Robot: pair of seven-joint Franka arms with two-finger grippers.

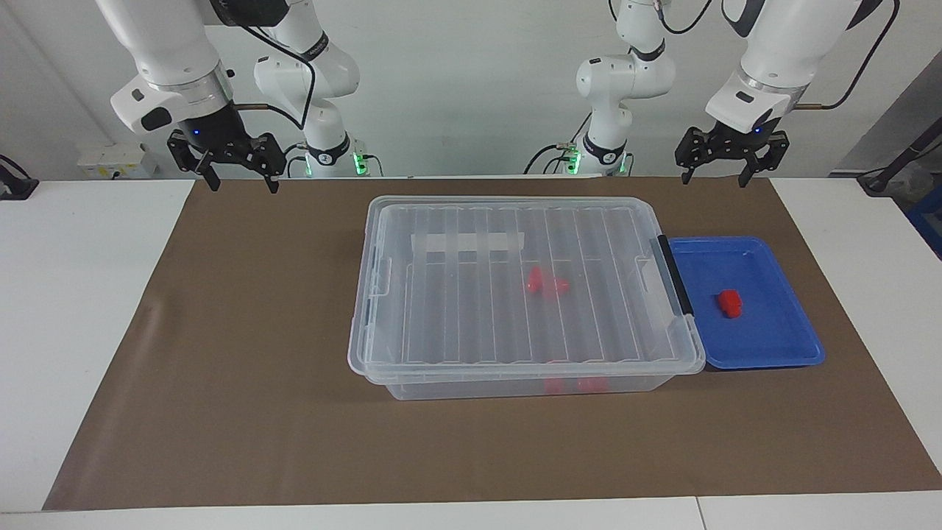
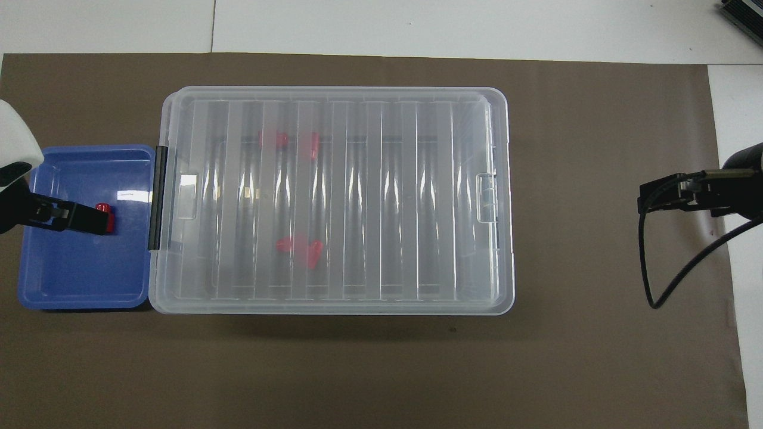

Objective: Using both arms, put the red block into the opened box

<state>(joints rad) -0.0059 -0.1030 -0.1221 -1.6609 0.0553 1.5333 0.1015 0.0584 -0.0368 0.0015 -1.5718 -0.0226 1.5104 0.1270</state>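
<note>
While the box sits with its ribbed lid closed, well below and between both raised grippers, nothing of the task looks begun, though red pieces already show through the clear plastic. Beside its black handle, the blue tray lies below the left gripper, fingers spread and empty. Inside the tray rests the red block, untouched; the right gripper waits spread above the mat.

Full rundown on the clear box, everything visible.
The box is a large rectangular see-through plastic bin, flat on the brown mat. Its ribbed clear lid is on and closed, with a black bar handle at the end butting the blue tray. Red blocks show blurred inside. No gripper touches it.
</note>
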